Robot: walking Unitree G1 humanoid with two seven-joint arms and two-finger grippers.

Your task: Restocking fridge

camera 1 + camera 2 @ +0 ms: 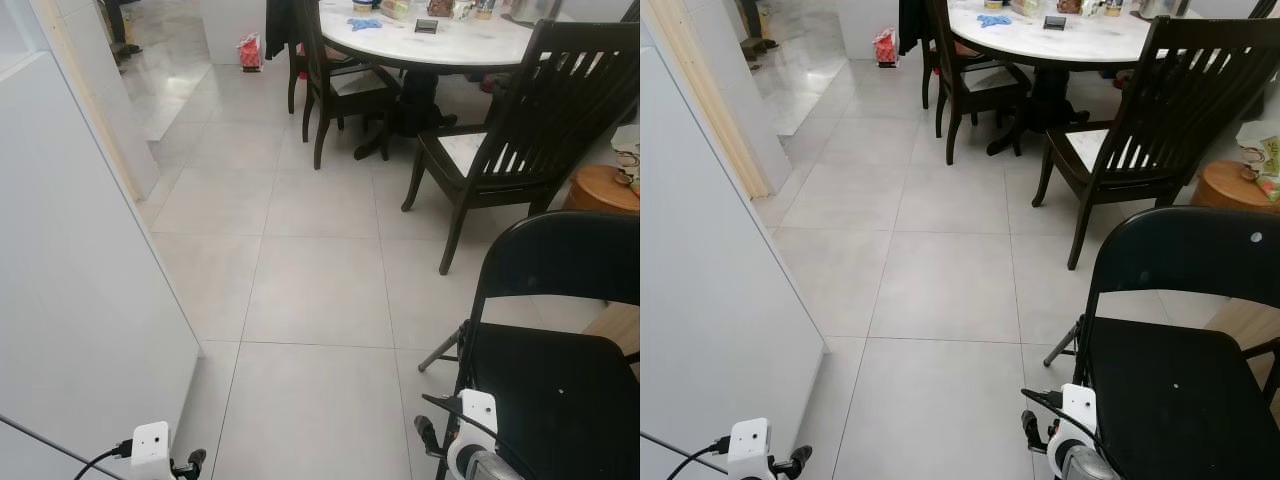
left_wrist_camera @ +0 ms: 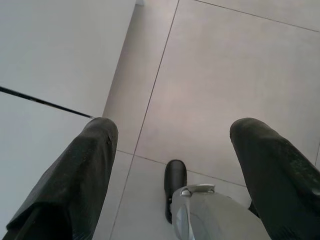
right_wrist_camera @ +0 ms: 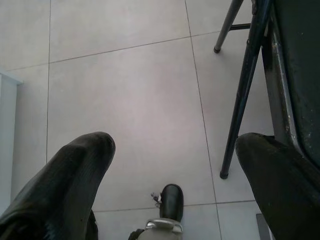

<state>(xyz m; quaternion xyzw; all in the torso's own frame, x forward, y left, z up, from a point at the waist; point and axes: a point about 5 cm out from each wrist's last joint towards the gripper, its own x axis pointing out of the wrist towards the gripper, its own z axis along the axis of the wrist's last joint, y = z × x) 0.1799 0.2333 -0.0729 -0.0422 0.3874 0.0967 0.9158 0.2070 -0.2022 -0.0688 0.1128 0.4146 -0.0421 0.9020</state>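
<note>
Two grippers, left (image 2: 172, 150) and right (image 3: 172, 155), hang spread and empty; white fridge (image 1: 70, 300) beside the left, one folding chair (image 1: 560, 380) beside the right.

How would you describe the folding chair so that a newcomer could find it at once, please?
Start at the round white table at the far side of the tiled floor, then come toward the robot past the dark slatted wooden chair. The folding chair stands nearest, by the right gripper: plain black, thin metal legs, solid backrest without slats.
</note>
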